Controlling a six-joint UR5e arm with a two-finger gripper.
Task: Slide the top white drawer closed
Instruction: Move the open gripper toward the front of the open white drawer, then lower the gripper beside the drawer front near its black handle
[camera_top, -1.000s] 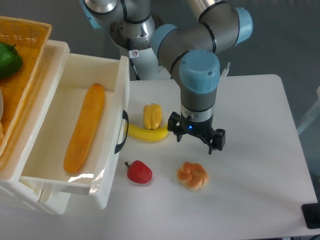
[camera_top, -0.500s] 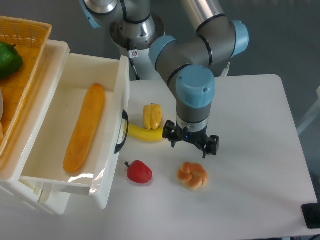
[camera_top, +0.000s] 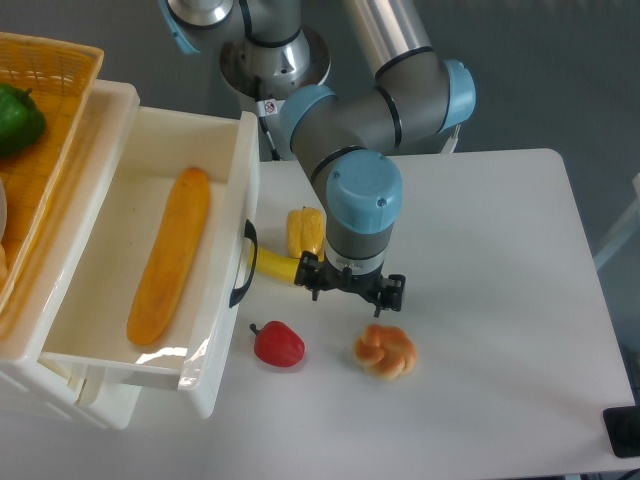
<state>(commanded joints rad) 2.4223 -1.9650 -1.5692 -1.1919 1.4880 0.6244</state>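
So one glossy white plastic top drawer (camera_top: 150, 270) sits open holding one orange baguette (camera_top: 170, 255); black claw (camera_top: 349, 290) spread, empty, over white worktop (camera_top: 500, 300)

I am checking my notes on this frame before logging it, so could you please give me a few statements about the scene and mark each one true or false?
1. The top white drawer is pulled open. True.
2. The drawer is empty. False: a long orange baguette lies inside it.
3. The gripper is above the table, between the banana and the bun. True.
4. The red pepper sits inside the drawer. False: it lies on the table in front of the drawer's black handle.
5. The jaws hold the drawer handle. False: the gripper is apart from the handle and holds nothing visible.
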